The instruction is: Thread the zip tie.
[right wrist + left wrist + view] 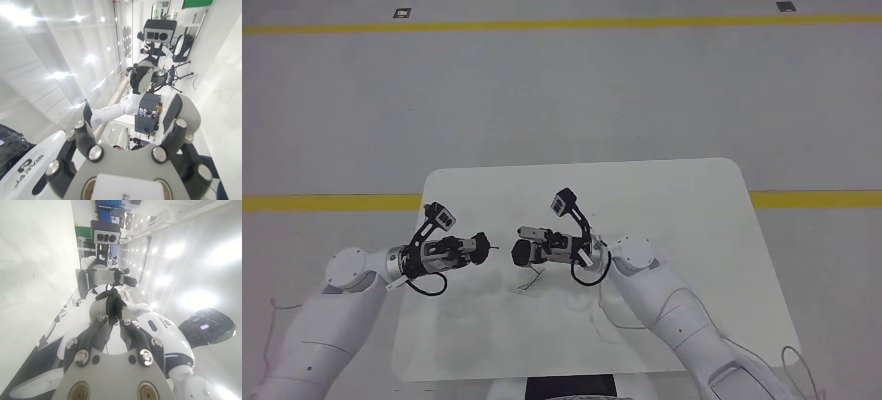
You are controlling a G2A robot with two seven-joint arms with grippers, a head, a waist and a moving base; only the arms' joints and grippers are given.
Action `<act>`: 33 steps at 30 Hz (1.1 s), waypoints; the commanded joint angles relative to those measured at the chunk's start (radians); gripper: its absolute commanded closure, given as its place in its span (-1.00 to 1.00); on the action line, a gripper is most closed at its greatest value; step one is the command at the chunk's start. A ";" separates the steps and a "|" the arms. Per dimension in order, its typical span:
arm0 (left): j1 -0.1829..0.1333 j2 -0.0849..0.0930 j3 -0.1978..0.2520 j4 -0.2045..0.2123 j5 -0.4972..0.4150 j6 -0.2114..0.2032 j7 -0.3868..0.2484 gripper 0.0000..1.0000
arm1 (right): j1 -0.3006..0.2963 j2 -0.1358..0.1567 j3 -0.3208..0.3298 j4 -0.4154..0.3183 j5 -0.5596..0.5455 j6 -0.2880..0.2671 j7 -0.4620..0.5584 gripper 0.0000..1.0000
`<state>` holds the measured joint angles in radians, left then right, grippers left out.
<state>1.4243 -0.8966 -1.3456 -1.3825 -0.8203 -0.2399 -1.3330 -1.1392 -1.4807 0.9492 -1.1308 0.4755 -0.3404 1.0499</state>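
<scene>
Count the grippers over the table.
2. The left gripper, shut on a black zip tie, hangs over the table's left part; the right gripper, open, faces it close by.

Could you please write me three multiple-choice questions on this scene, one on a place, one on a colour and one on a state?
1. Where are the left hand and right hand?
A. Over the table, facing each other.
B. Past the table's edge.
C. At opposite table corners.
2. What colour is the zip tie?
A. White.
B. Black.
C. Yellow.
3. How is the right hand?
A. Shut on the tie.
B. Open, empty.
C. Shut, empty.
Answers: 1 A, the top view shows them facing above the tabletop; 2 B, the strip pinched in the left hand is black; 3 B, it stands wide open with nothing in it.
</scene>
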 commanded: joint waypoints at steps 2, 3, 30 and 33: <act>0.004 -0.001 -0.001 0.001 0.004 -0.014 0.020 1.00 | -0.007 -0.004 -0.005 -0.008 -0.011 0.000 -0.069 -1.00; 0.005 -0.001 -0.001 0.001 0.005 -0.019 0.028 1.00 | -0.010 -0.005 -0.005 -0.009 -0.012 0.000 -0.086 -1.00; 0.006 -0.002 -0.001 -0.002 0.006 -0.024 0.031 1.00 | -0.036 0.002 -0.027 -0.054 -0.049 0.025 -0.156 0.72; 0.006 -0.002 -0.001 -0.002 0.006 -0.024 0.031 1.00 | -0.035 0.002 -0.031 -0.052 -0.048 0.023 -0.157 0.82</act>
<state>1.4305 -0.8982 -1.3463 -1.3842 -0.8143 -0.2637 -1.3020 -1.1746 -1.4787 0.9199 -1.1832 0.4265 -0.3169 0.8932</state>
